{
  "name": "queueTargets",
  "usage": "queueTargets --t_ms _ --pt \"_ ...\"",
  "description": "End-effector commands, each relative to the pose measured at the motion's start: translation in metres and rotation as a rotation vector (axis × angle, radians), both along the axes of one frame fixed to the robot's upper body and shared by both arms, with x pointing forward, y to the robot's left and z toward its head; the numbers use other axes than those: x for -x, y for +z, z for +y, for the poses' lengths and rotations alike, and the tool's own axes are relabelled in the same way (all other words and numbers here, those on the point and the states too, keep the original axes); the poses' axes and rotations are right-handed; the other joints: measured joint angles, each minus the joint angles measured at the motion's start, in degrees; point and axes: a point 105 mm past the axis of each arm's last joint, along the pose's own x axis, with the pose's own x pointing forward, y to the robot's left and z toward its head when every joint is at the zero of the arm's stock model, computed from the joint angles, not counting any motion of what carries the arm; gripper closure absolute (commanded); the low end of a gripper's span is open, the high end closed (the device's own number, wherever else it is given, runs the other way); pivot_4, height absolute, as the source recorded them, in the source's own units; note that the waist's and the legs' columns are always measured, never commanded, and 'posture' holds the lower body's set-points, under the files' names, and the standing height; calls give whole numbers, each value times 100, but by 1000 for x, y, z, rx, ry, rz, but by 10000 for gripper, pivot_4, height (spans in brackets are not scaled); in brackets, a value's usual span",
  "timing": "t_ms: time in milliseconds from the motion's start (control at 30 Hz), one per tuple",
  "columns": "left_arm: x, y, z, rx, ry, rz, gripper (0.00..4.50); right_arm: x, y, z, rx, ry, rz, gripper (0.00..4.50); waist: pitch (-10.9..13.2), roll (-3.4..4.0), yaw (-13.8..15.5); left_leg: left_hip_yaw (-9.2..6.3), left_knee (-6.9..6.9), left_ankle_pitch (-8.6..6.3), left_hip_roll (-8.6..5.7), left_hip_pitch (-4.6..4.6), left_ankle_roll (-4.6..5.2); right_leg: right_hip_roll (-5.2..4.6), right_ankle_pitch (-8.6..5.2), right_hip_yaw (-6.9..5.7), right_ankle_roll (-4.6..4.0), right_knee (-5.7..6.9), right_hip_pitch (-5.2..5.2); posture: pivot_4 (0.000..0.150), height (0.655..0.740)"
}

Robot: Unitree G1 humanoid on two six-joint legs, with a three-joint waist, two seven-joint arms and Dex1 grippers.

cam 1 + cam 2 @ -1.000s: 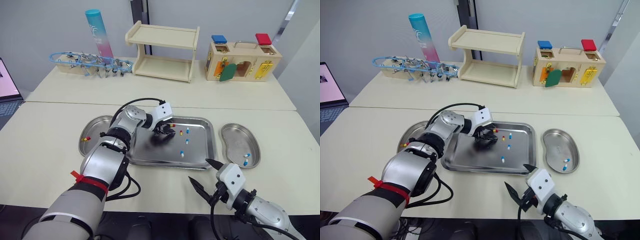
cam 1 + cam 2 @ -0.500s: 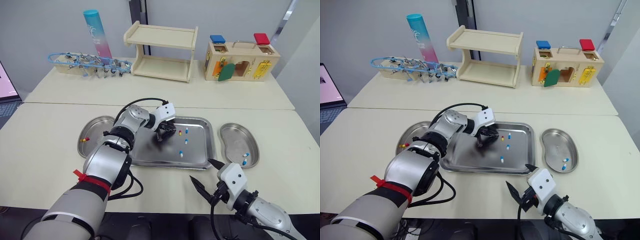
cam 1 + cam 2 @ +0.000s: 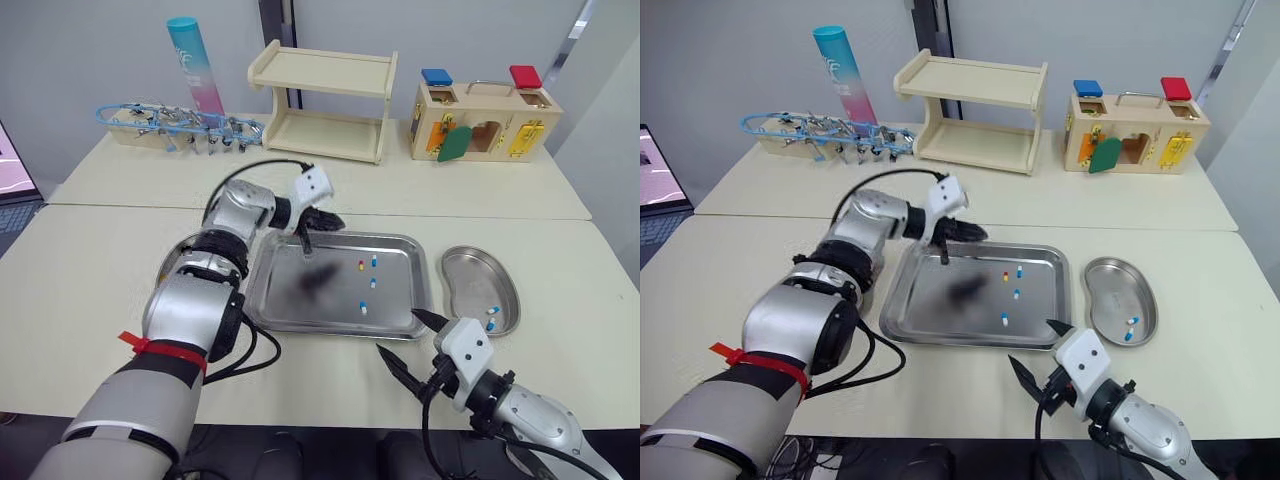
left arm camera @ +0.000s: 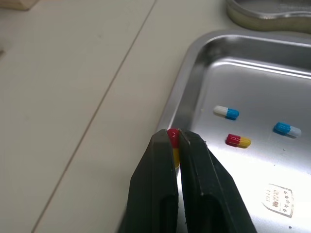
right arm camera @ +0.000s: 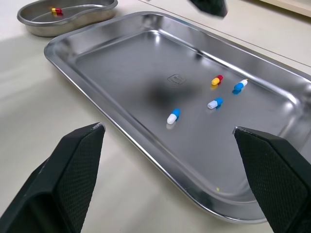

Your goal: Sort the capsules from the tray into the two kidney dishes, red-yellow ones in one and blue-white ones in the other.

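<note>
Holding right gripper wide apart off tray's near right corner. Counting three blue-white capsules, one red-yellow capsule on tray's right half; two more blue-white in right kidney dish. Pinching second red-yellow capsule in left gripper over tray's far rim, left part; wooden shelf beyond.

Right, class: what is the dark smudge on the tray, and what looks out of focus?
Left eye view: the smudge is a soft shadow on the tray under the left gripper. Right wrist view: same shadow, and that gripper looks blurred. Left wrist view: the capsule it grips is sharp.

Bright, even light; blurry dark shadow on tray.
</note>
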Motion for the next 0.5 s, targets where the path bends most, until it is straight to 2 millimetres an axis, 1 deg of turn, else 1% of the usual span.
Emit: queueTargets --t_ms 33,167,267,333,400,500 --pt "3 28 24 72 4 -34 44595 2 9 2 -5 51 -45 0 1 2 -40 0 0 0 0 0 0 0 0 0 0 1 -1 1500 7400" --pt "15 39 63 123 83 -15 44595 0 10 2 6 87 -60 0 2 5 -133 0 -2 0 3 4 0 1 0 1 0 4 -1 1500 7400" --pt "31 42 103 167 230 17 44595 1 12 6 10 148 -71 0 5 10 -182 2 -4 0 7 5 0 1 0 5 -1 3 -1 1500 7400" --pt "46 37 133 166 354 20 44595 3 15 9 24 191 -100 0 6 12 -204 3 -5 0 10 6 0 2 0 7 -1 3 -4 1500 7400" --pt "63 29 157 156 466 22 44595 4 17 11 30 239 -125 0 6 12 -184 0 -6 0 12 6 0 2 0 5 -2 4 -2 1500 7400" --pt "88 19 180 166 589 41 44595 2 18 14 25 295 -144 0 6 11 -111 1 -2 0 11 10 0 1 0 3 -2 4 4 1500 7400"
